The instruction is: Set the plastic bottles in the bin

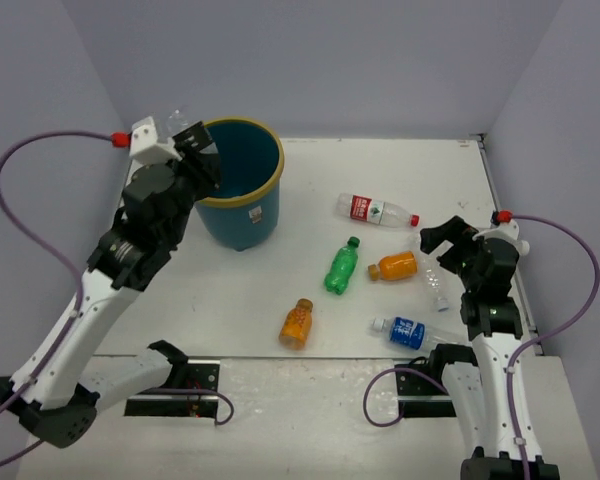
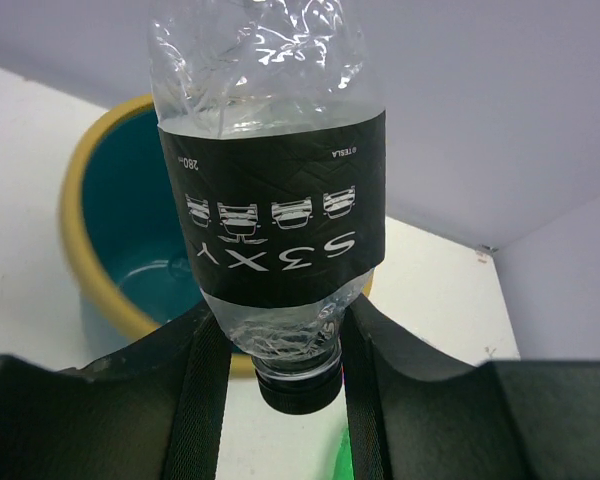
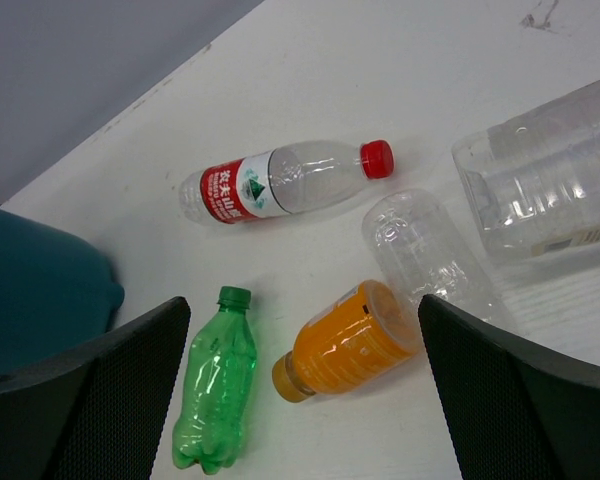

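Holding: left claw [image 2: 280, 345] clamped on the neck of the black-label bottle [image 2: 270, 200], cap toward the wrist, long axis running out past the fingers. Location: raised at the bin's [image 1: 242, 215] left rim. The opening lies just to the claw's right, so release likely needs a short shift that way. Right claw [image 3: 300, 300]: jaws apart, empty, over an orange bottle [image 3: 350, 345]. Tabletop [image 1: 230, 290]: six loose bottles [image 1: 342, 266], all but one nearer the right arm.
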Controlling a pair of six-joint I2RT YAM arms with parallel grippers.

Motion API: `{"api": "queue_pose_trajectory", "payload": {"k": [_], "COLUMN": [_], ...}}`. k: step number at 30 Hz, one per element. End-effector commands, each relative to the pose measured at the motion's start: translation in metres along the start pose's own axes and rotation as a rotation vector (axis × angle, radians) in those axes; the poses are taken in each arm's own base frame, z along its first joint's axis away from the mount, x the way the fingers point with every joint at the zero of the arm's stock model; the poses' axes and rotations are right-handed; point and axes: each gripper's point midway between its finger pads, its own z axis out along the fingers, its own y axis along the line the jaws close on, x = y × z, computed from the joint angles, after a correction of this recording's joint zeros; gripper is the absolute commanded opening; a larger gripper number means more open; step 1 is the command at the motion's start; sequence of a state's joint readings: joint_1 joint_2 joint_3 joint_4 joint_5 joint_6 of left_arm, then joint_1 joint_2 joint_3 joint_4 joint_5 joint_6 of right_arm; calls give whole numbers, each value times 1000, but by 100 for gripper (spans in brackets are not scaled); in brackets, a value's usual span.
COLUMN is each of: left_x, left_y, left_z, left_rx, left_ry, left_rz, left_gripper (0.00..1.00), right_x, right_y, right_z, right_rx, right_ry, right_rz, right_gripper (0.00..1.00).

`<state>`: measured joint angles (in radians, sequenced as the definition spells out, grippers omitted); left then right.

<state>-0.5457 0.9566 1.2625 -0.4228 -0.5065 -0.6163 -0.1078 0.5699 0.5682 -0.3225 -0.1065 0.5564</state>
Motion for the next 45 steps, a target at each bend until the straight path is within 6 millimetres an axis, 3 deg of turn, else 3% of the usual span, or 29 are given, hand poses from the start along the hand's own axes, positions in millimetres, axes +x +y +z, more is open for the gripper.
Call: {"api": "queue_pose_trajectory", "payload": {"k": [1, 3, 4, 7, 8, 11, 17, 21, 23, 26, 29, 33, 37, 45], "left_x": [1, 12, 18, 39, 42, 46, 13, 17, 34, 76, 139, 209, 266, 348], "left_y": [-23, -18, -14, -8, -8, -15, -25, -63, -88, -105, -134, -131, -107, -10], "left_z": [39, 46, 48, 57, 58, 62, 55, 37, 19, -1, -39, -71, -101, -131], "left_rx": [9, -26, -39, -59, -56, -39, -24, 210, 365, 445, 545, 503, 414, 192], "left_ry": [-5, 17, 26, 62, 75, 113, 34, 92, 143, 225, 355, 497, 579, 826], "left_rz": [80, 65, 64, 73, 87, 127, 97, 101, 105, 130, 201, 377, 512, 507], "left_gripper": [23, 29, 38, 92, 100, 100, 100, 100, 100, 100, 100, 100, 100, 100], "right_x": [1, 3, 4, 4, 4, 4, 4, 3, 4, 4, 4, 4, 3, 2], "right_y": [10, 10, 9, 8, 10, 10, 14, 13, 12, 11, 9, 7, 7, 5], "right_z": [5, 6, 8, 9, 8, 7, 6, 7, 7, 8, 9, 9, 8, 6], "right_rx": [-40, -42, -36, -32, -37, -45, -72, -67, -63, -59, -46, -37, -33, -24], "right_ry": [55, 64, 67, 71, 70, 62, 58, 53, 53, 52, 50, 47, 40, 26], "right_rz": [-8, -9, -8, -8, -10, -13, -12, -11, -12, -12, -10, -6, -4, -2], "right_gripper": [99, 99, 99, 99, 99, 99, 99, 99, 99, 99, 99, 99, 99, 99]}}
